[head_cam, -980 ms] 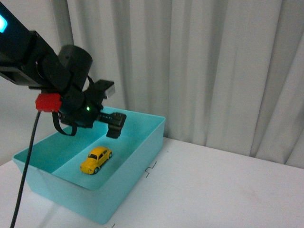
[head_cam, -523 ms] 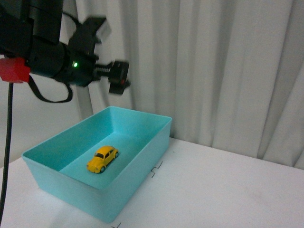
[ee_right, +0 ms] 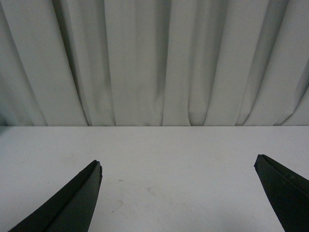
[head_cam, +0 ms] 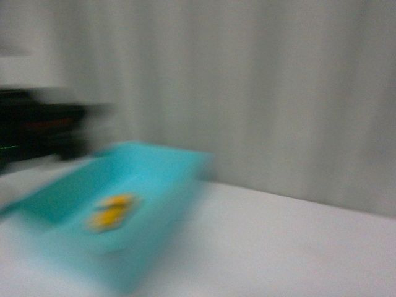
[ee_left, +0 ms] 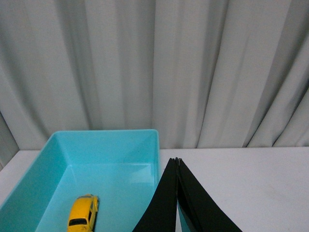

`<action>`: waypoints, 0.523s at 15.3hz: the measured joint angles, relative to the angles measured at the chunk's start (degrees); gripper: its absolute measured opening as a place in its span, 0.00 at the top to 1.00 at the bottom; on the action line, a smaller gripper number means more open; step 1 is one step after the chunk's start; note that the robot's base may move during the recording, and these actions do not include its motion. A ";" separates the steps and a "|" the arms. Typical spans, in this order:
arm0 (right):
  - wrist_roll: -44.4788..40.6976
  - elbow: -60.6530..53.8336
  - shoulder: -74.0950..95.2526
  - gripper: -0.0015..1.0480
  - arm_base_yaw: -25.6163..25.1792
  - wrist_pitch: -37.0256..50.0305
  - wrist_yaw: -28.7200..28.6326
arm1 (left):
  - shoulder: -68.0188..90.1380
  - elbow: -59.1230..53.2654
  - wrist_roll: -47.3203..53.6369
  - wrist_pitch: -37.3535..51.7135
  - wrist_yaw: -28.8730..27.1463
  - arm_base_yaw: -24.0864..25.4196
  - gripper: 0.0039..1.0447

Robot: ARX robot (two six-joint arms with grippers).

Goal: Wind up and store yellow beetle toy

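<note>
left claw (ee_left: 176, 163): clenched, tips pressed together, nothing between them. yellow beetle toy (ee_left: 83, 213): roof up on the floor of the teal bin (ee_left: 106, 131), off to one side of the left claw and clear of its tips. right claw (ee_right: 177, 162): released, fingers wide apart over the bare white table (ee_right: 178, 140), grasping nothing. front view badly blurred; the toy shows there only as a yellow smear inside the bin.
</note>
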 joint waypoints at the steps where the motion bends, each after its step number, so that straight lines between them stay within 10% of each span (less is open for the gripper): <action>1: 0.00 0.00 -0.02 0.06 0.00 0.00 0.09 | -2.12 -1.88 -0.02 -0.42 -0.57 0.35 0.99; 8: 0.00 0.00 -0.02 0.06 0.00 0.00 0.07 | -15.10 -9.33 -0.02 -6.88 -0.66 0.55 0.99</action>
